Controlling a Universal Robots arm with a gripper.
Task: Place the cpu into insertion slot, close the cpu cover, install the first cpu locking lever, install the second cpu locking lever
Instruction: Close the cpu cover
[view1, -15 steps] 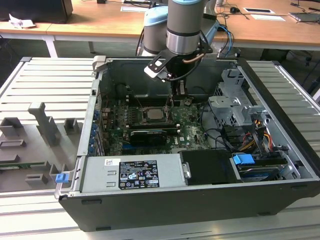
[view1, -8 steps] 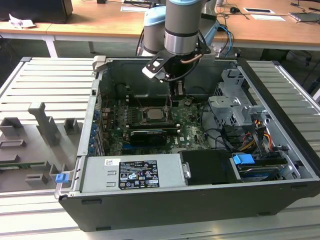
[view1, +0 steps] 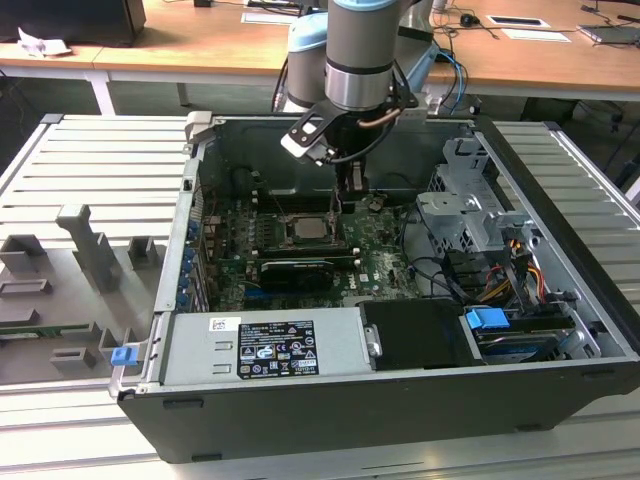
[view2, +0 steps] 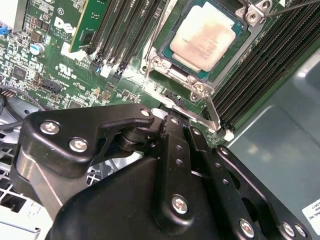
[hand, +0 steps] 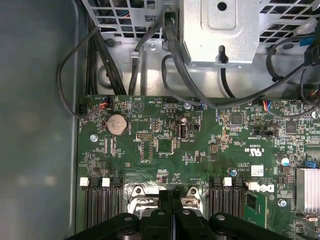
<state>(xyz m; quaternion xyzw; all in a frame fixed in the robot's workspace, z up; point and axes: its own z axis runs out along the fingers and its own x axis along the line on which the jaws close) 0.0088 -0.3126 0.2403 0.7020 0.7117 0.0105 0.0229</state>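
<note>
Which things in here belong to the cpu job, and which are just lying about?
Job: cpu, cpu cover, locking lever, gripper.
Lying about: memory slots, coin battery, black cables, power supply, drive cage.

cpu (view2: 204, 36), small square chip w/ silvery-beige face, smudged centre, lying flat in insertion slot, slot itself hidden under it, silver cpu cover (view2: 194, 86) standing open at chip's side, thin metal locking lever (view2: 212, 107) slanting off frame's corner

I log: exterior view evenly bright, the case (view1: 330, 415) shadowed inside; second wrist view sharp, pale glare on the cpu (view2: 204, 37); first wrist view, dull sheen on the case wall (hand: 35, 125).
</note>
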